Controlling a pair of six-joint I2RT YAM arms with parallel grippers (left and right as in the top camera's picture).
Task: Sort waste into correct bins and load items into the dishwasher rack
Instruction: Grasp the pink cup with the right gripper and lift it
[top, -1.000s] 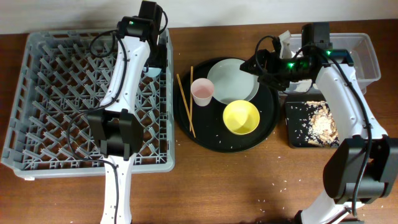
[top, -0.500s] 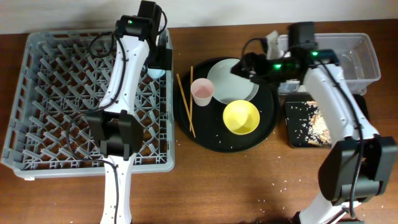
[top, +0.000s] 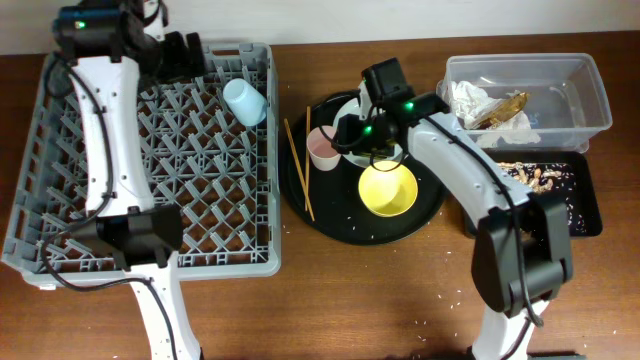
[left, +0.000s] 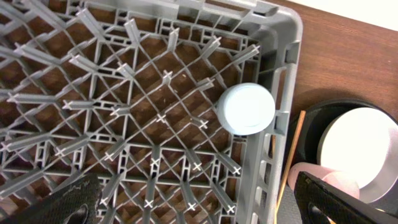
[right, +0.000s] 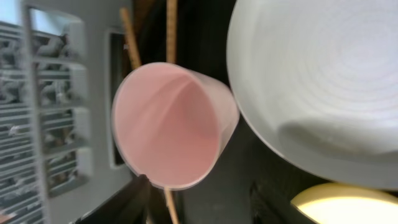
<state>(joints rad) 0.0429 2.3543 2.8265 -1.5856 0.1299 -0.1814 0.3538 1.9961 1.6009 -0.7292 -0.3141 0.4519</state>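
The light-blue cup (top: 245, 100) (left: 246, 109) stands upside down in the grey dishwasher rack (top: 60, 250) (left: 273, 37). My left gripper (top: 188, 56) (left: 199, 211) hovers open over the rack's back edge, holding nothing. The pink cup (top: 323, 148) (right: 171, 124) stands on the round black tray (top: 340, 225) beside the plate (top: 350, 112) (right: 317, 74) and yellow bowl (top: 388, 188). My right gripper (top: 345, 135) (right: 196, 208) is at the cup, jaws partly apart, one fingertip (right: 140, 182) touching its rim. Two chopsticks (top: 298, 165) lie at the tray's left.
The clear tub (top: 590, 90) at the back right holds white napkins (top: 470, 100) and a gold-brown wrapper (top: 500, 108). In front of it the shallow black tray (top: 585, 215) carries food scraps (top: 540, 175). Rice crumbs dot the round tray and the table's front.
My left gripper opened, left the blue cup in the rack and swung back left. My right arm moved left from the tub to the pink cup, its jaws narrowing.
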